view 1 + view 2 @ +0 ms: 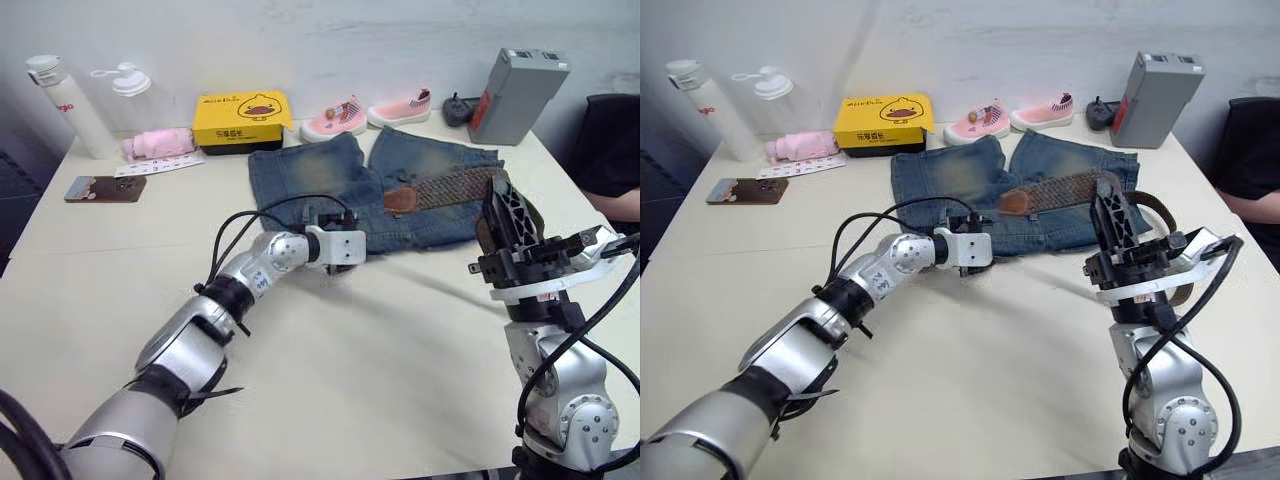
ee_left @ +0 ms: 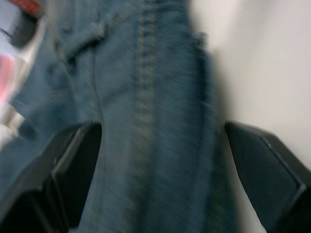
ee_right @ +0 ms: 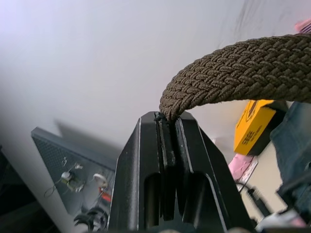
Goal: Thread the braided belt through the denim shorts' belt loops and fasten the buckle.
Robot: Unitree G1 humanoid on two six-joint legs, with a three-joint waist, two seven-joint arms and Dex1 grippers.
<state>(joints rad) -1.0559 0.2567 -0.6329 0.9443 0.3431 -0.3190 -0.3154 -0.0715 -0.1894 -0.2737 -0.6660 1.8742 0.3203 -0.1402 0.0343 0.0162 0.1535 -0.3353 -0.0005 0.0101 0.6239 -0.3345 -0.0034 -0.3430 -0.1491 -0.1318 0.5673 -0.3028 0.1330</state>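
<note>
- The denim shorts (image 1: 375, 190) lie flat on the white worktop (image 1: 380, 360), waistband toward the robot, legs toward the pink shoes (image 1: 366, 113).
- The braided belt (image 1: 455, 188) is held in the air above the shorts' right side, its tan leather tip (image 1: 400, 201) near the middle of the waistband.
- The right hand (image 3: 167, 127) is raised, fingers pressed together, pinching the belt.
- The left hand (image 2: 163, 145) sits spread over the waistband edge, gripping nothing.
</note>
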